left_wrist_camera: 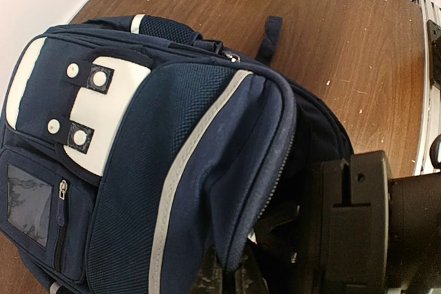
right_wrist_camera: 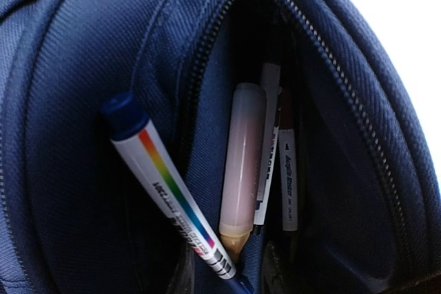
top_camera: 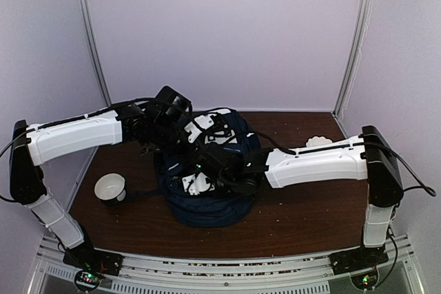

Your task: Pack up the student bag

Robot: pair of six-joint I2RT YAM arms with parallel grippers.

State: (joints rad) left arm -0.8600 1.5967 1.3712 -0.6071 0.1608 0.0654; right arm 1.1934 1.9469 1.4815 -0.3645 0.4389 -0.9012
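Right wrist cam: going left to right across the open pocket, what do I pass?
Rainbow-striped marker with a blue cap → pinkish translucent tube → thin white pen → white marker with printed lettering. All lie at the unzipped opening of the student bag.

Brown wooden surface, pale specks scattered. Navy student bag on it, frame centre. White cup lower left, apart from bag. Small white object right of centre, partly hidden by arm.

soft even light, blown-out corners, warped wrist views, slight blur
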